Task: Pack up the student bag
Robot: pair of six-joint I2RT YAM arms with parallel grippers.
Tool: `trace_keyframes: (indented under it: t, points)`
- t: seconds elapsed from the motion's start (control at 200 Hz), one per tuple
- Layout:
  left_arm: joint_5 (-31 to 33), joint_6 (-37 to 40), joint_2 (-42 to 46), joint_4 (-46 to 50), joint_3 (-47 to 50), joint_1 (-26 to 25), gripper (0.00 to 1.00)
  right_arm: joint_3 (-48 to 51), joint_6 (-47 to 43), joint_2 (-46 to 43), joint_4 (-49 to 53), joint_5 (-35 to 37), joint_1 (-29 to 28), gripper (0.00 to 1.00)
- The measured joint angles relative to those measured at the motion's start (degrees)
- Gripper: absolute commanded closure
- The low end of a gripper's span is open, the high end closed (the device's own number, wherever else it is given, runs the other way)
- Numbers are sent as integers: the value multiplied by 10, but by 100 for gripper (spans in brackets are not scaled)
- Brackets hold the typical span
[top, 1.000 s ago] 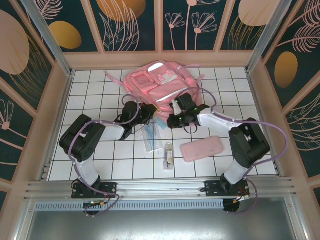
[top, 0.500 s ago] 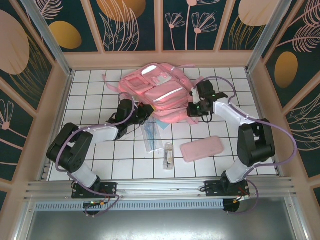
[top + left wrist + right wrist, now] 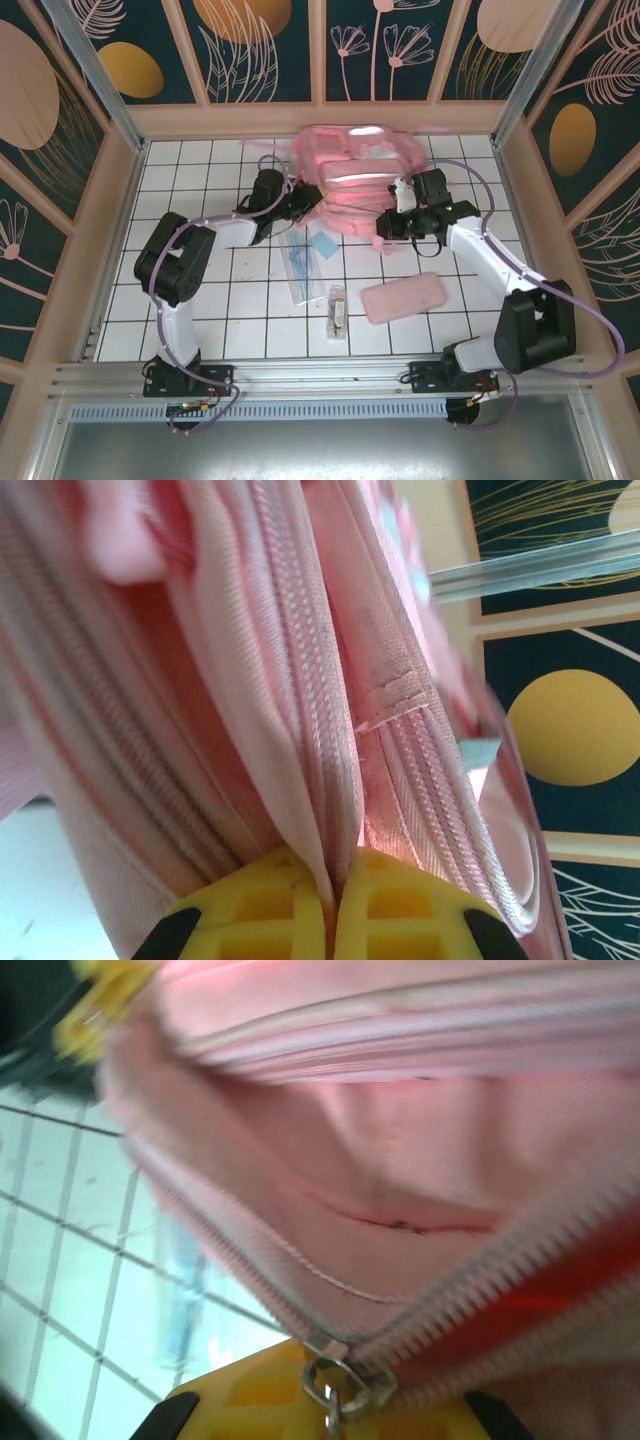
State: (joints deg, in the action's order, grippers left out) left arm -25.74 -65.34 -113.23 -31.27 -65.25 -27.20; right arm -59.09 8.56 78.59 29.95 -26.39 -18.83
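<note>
Nearest the arm bases, on the white gridded table (image 3: pixel 200 320): flat pink pencil case (image 3: pixel 403 297), right of centre, lying slantwise. Just to its left, not touching: small pale packet (image 3: pixel 337 310), long side pointing away from the bases; contents too small to tell.

A little farther, left of centre: clear sleeve (image 3: pixel 298 268) with something bluish in it, flat on the tiles. Just beyond it, a small blue square (image 3: pixel 324 244), close under the near edge of the bag.

Farther again, both arms reaching to the bag from opposite sides. Left gripper (image 3: pixel 300 205) at the bag's left edge; seen from the left wrist (image 3: pixel 335 900), yellow fingers pressed together with a fold of pink fabric beside a zip line pinched between them. Right gripper (image 3: pixel 392 222) at the bag's right near corner; seen from the right wrist (image 3: pixel 335 1405), fingers closed at the metal zip pull (image 3: pixel 328 1388), zip parted above it, pink lining showing inside the gap.

Farthest: student bag (image 3: pixel 355 180), centre-rear of the table, bunched between the two grippers, blurred in the overhead view, far edge close to the back wall (image 3: pixel 270 50).
</note>
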Motion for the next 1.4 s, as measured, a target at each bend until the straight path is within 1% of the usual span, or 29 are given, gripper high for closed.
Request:
trace_keyframes:
  t: [0.13, 0.17, 0.245, 0.285, 0.34, 0.35, 0.36, 0.39, 0.41, 0.42, 0.445, 0.54, 0.605, 0.69, 0.765, 0.835, 0.976, 1.026, 1.066, 1.101, 1.111, 1.121, 1.141, 1.186, 1.281, 1.401]
  points:
    - [1, 17, -34, 13, -82, -3, 99, 0, 21, -10, -6, -40, -33, 100]
    - [2, 22, -39, 18, -97, -5, 84, 0, 27, -7, -12, -51, -40, 100]
    - [13, 30, -46, 26, -113, -7, 49, 0, 36, 9, -30, -68, -45, 100]
    - [21, 30, -47, 28, -114, -7, 40, 0, 41, 26, -45, -73, -47, 100]
    - [29, 34, -47, 35, -113, -6, 33, 0, 46, 59, -67, -79, -49, 100]
    - [31, 33, -47, 35, -113, -6, 27, 0, 49, 65, -70, -81, -49, 100]
    - [33, 33, -47, 37, -112, -5, 25, 0, 50, 72, -74, -82, -49, 100]
    - [40, 34, -43, 41, -106, -5, 23, -1, 54, 91, -84, -85, -50, 100]
    - [42, 38, -38, 45, -97, -5, 10, -1, 57, 104, -92, -88, -51, 100]
    - [44, 36, -37, 46, -94, -5, 7, -1, 58, 108, -95, -89, -52, 100]
    - [48, 39, -27, 51, -79, -5, 5, -1, 61, 123, -103, -93, -52, 100]
    - [59, 31, 27, 63, -2, -5, 4, -3, 82, 161, -136, -103, -53, 100]
    - [65, 18, 73, 62, 58, -5, 3, -7, 96, 170, -157, -113, -53, 100]
    - [68, -14, 129, 37, 136, -7, 3, -14, 115, 173, -183, -124, -55, 100]
    - [67, -45, 144, 11, 175, -11, 4, -25, 128, 175, -199, -130, -60, 100]
    - [67, -70, 133, -4, 178, -19, 4, -33, 134, 176, -210, -132, -71, 100]
    - [67, -98, 78, -29, 127, -39, 6, -30, 147, 175, -217, -126, -96, 100]
    - [69, -105, 54, -35, 102, -44, 11, -21, 154, 170, -223, -125, -101, 100]
    - [69, -113, 37, -42, 88, -47, 21, -11, 160, 163, -226, -122, -105, 100]
    - [69, -122, 23, -52, 81, -49, 44, 0, 165, 155, -228, -120, -107, 100]
    - [70, -131, 17, -57, 80, -50, 48, 3, 168, 153, -229, -119, -107, 100]
    - [70, -131, 13, -61, 79, -50, 57, 6, 172, 151, -229, -118, -107, 100]
    - [68, -136, 5, -68, 78, -50, 71, 12, 176, 147, -231, -113, -107, 100]
    - [64, -143, -12, -88, 77, -52, 100, 23, 185, 140, -233, -100, -106, 100]
    - [56, -152, -34, -126, 77, -63, 100, 42, 195, 132, -219, -72, -105, 100]
    - [54, -144, -34, -133, 76, -66, 100, 62, 191, 102, -169, -45, -96, 100]
